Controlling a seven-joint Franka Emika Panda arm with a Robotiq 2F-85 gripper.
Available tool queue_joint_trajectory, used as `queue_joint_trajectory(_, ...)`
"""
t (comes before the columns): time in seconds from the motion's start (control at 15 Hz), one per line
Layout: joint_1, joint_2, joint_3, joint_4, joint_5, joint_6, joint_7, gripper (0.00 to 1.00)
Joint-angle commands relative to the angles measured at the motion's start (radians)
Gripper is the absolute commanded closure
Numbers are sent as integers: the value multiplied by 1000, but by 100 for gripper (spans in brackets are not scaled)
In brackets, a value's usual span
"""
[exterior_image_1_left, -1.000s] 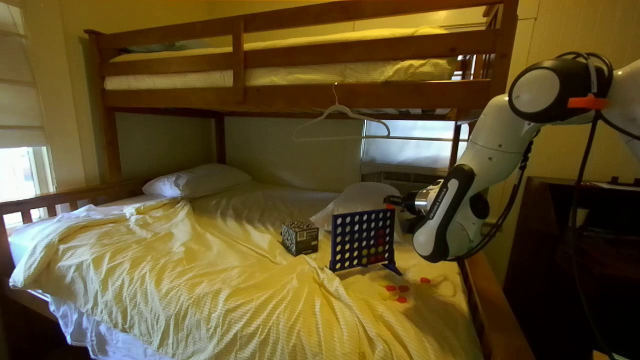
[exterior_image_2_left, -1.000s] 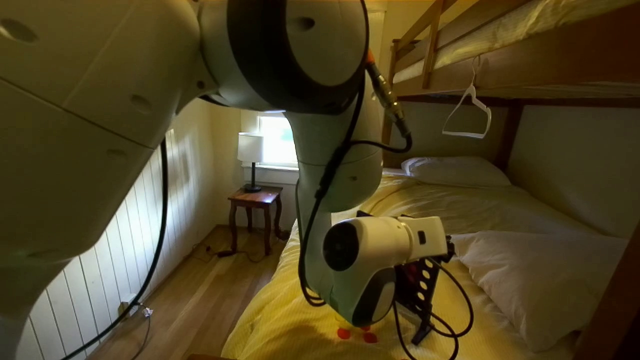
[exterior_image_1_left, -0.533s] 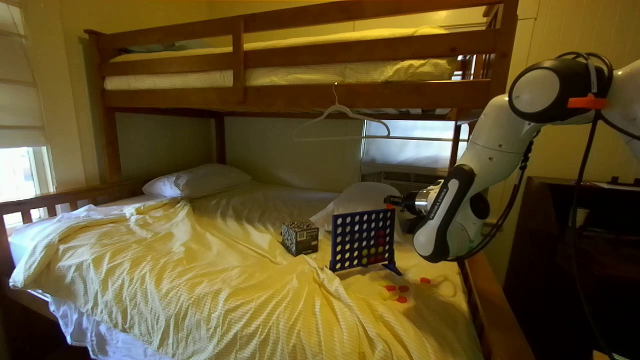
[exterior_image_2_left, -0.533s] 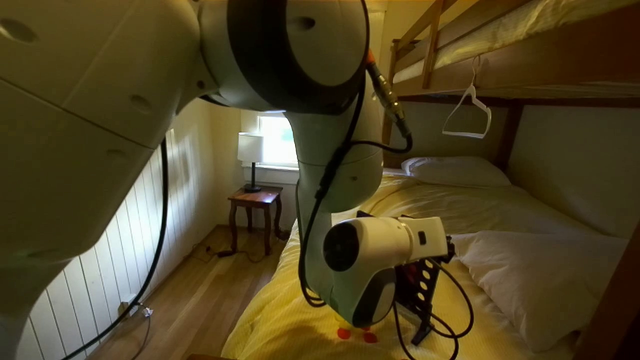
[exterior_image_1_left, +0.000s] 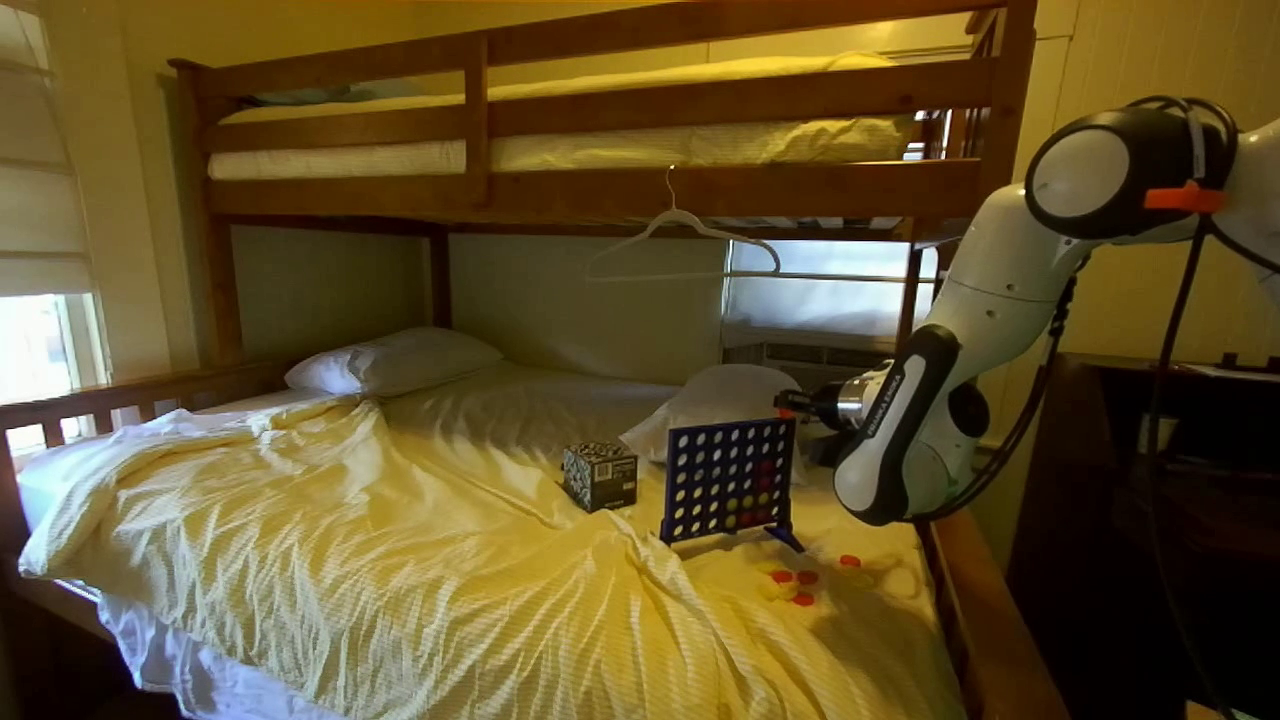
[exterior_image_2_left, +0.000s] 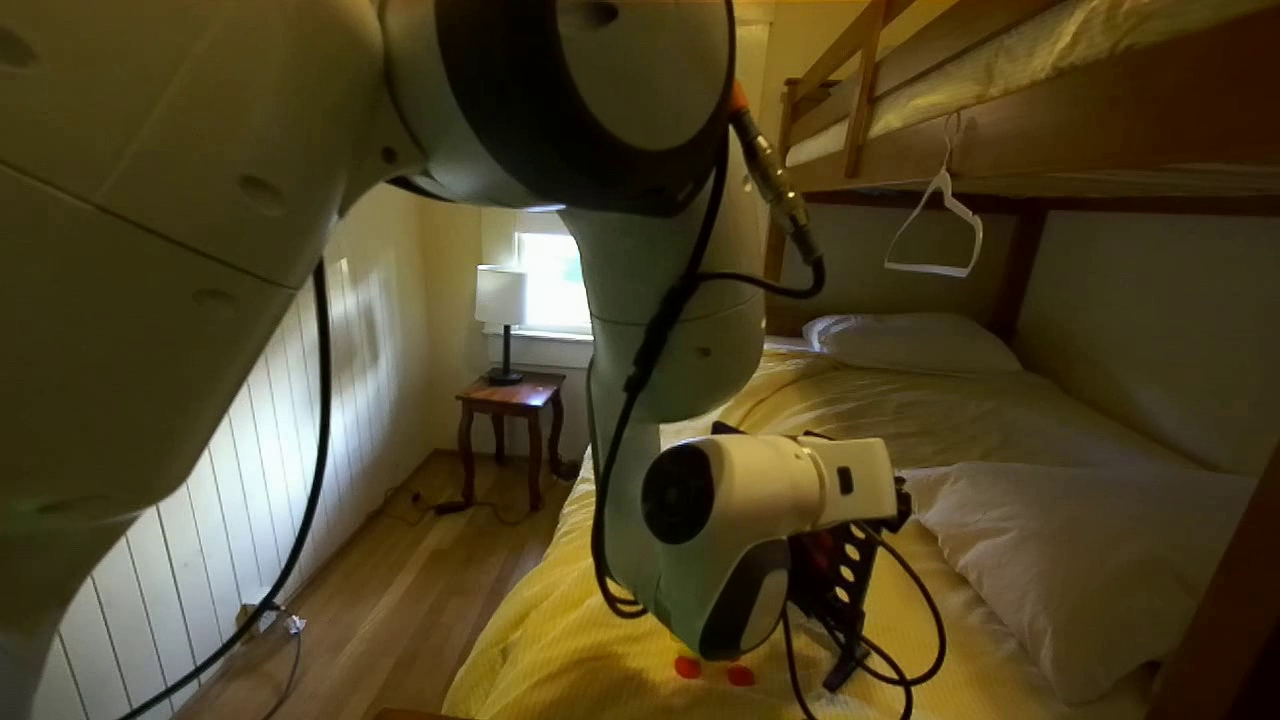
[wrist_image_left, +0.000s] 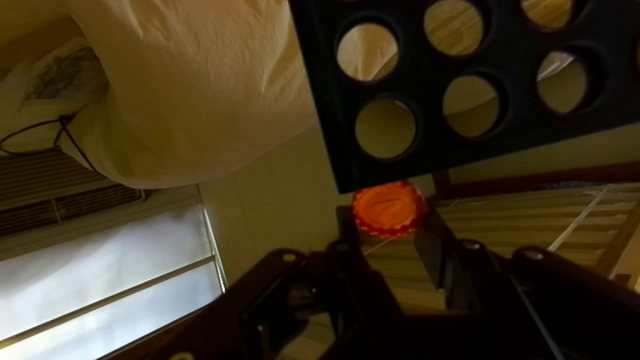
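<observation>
My gripper (exterior_image_1_left: 785, 404) is at the upper corner of an upright blue disc-drop game grid (exterior_image_1_left: 700, 480) on the bed. In the wrist view, the fingers (wrist_image_left: 387, 222) are shut on a red disc (wrist_image_left: 387, 209), one finger on each side. The disc's far edge is overlapped by the top edge of the grid (wrist_image_left: 425, 152) near its corner; I cannot tell whether it sits in a slot. Red and yellow discs fill lower cells on the gripper's side. In an exterior view, the arm partly hides the grid (exterior_image_2_left: 850, 610), and the fingers are hidden.
Loose red discs (exterior_image_1_left: 803, 599) and yellow ones lie on the yellow bedspread (exterior_image_1_left: 450, 580). A black patterned box (exterior_image_1_left: 600, 477) stands beside the grid. A pillow (exterior_image_1_left: 720, 395) lies behind it. A white hanger (exterior_image_1_left: 675, 240) hangs from the wooden upper bunk (exterior_image_1_left: 600, 198).
In an exterior view, the arm and gripper have shifted slightly to the right, still holding the red disc. The grid has shifted slightly the same way. The loose discs and box have not moved.
</observation>
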Motion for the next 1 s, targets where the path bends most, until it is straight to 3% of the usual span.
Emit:
queue_joint_trajectory(0.0,-17,-57,2,-72,-16,15,41,91)
queue_joint_trajectory(0.53,-21,-119,4,-68,0,16,100,91)
queue_joint_trajectory(0.93,-65,-173,-6,-208,-255,-28,136,91)
